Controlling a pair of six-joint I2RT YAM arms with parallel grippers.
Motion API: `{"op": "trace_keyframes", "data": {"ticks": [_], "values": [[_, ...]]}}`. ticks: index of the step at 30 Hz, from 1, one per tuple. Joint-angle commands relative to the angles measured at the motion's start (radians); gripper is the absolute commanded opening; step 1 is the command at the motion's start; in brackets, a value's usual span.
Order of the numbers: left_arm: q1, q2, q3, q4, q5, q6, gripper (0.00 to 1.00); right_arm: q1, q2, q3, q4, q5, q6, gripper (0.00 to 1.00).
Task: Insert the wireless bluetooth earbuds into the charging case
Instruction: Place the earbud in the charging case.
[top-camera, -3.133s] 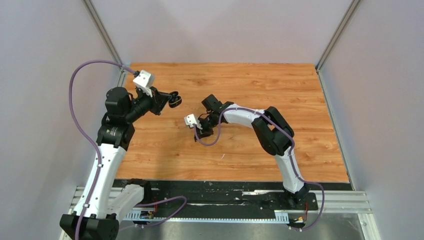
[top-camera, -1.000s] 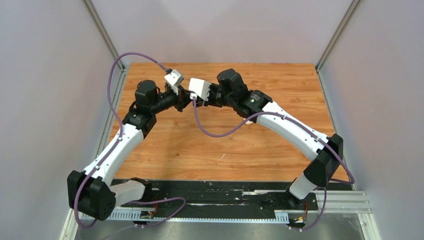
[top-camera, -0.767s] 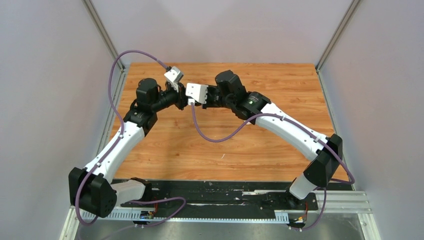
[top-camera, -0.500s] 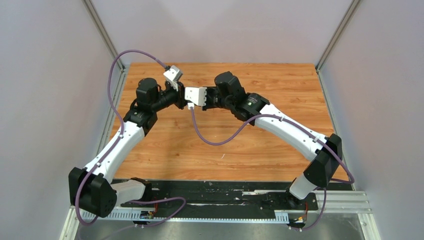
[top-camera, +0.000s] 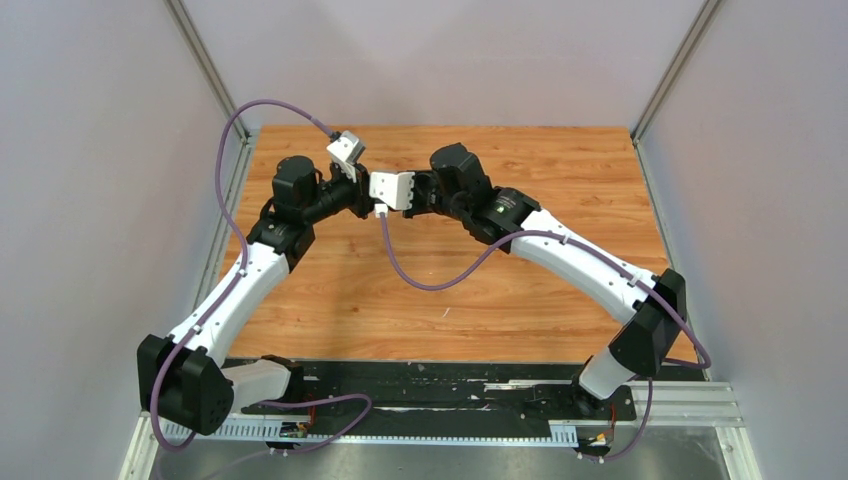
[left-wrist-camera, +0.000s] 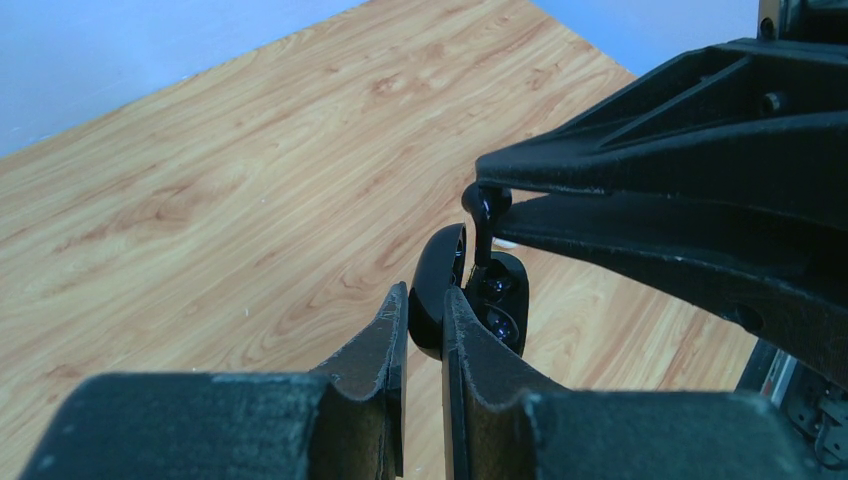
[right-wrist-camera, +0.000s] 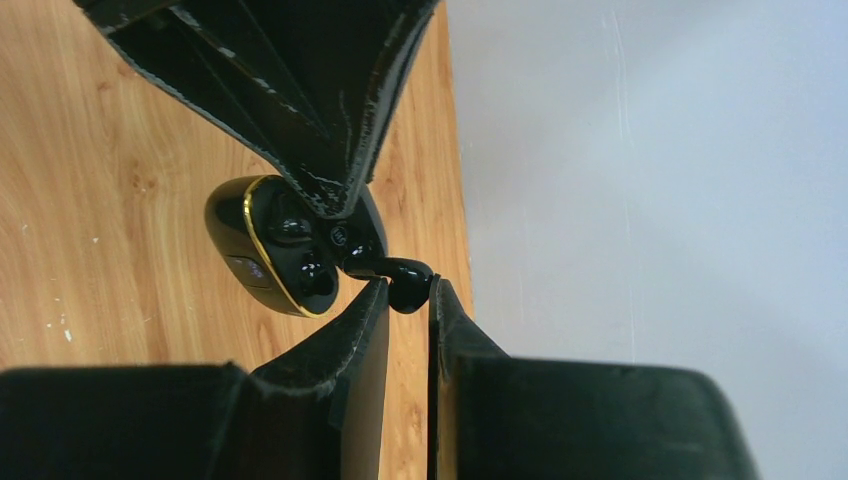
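The left tool (left-wrist-camera: 421, 312) is closed on the edge of a glossy black charging case (left-wrist-camera: 437, 285) with a thin gold rim. The case stands open, in the air above the wooden worktop (left-wrist-camera: 200, 200). The right tool (right-wrist-camera: 408, 292) is closed on a small glossy black earbud (right-wrist-camera: 398, 272) with a short stem. The earbud sits between the tips of the right tool, and its free end touches the open inside of the case, just beyond the tips of the left tool. The two tools are tip to tip.
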Motion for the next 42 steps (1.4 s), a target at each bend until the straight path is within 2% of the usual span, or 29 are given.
{"op": "trace_keyframes", "data": {"ticks": [1,42], "values": [[-0.006,0.002,0.039,0.025,0.011,-0.008,0.00,0.000,-0.049,-0.007,0.049,0.054,0.005,0.00],[-0.003,0.009,0.046,0.045,-0.030,-0.080,0.00,0.003,-0.067,-0.040,0.018,-0.030,-0.014,0.00]]}}
